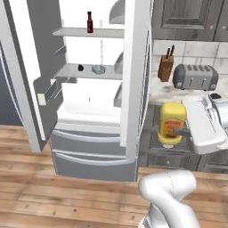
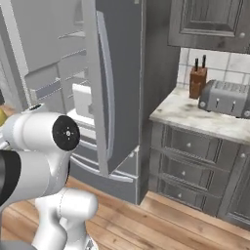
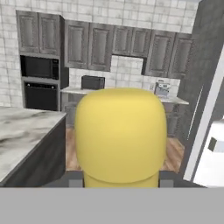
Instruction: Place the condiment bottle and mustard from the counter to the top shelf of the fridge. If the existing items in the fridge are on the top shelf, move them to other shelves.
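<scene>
While the fridge stands w/ doors swung open, its pale shelves show plainly: the condiment bottle sits upright on the top shelf, red w/ black cap. One shelf down, a small black object and a teal dish lie just beside each other, apart from the bottle above. Right of the fridge runs the marbled counter over dark grey cabinet fronts, w/ a toaster and a knife block near the tiled wall. White arm rises at lower right, its hand reaching left in front of the counter edge. Gripper is clamped on the mustard, held upside down in the air, off the counter & right of the fridge door. From the hand's own cam the yellow mustard sits between the finger tips
</scene>
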Robot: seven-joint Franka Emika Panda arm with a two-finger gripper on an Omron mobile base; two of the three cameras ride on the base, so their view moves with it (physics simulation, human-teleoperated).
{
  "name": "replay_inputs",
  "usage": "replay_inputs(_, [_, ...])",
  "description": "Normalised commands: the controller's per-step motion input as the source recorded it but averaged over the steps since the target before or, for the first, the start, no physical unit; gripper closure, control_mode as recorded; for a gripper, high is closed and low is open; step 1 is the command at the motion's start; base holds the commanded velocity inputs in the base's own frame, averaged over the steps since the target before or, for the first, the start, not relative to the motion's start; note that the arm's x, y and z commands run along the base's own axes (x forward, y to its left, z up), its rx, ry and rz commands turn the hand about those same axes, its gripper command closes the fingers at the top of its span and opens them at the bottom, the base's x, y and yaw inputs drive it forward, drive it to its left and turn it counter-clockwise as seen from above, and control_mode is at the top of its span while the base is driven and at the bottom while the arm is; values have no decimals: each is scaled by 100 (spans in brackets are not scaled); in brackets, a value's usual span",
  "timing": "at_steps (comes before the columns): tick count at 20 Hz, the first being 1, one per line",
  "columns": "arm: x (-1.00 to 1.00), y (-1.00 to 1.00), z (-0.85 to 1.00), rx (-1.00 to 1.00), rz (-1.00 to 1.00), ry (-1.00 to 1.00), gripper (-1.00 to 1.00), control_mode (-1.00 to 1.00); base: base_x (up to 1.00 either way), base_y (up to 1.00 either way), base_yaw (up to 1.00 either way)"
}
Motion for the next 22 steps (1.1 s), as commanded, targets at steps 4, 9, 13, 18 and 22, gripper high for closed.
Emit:
replay_inputs(4, [0,0,0,0,0,0,100,100,60,100,-12])
replay_inputs(9, [0,0,0,0,0,0,100,100,56,100,-26])
replay_inputs(13, [0,0,0,0,0,0,100,100,20,79,-49])
replay_inputs(18, [0,0,0,0,0,0,100,100,20,60,-57])
replay_inputs(22, [0,0,0,0,0,0,100,100,39,56,-56])
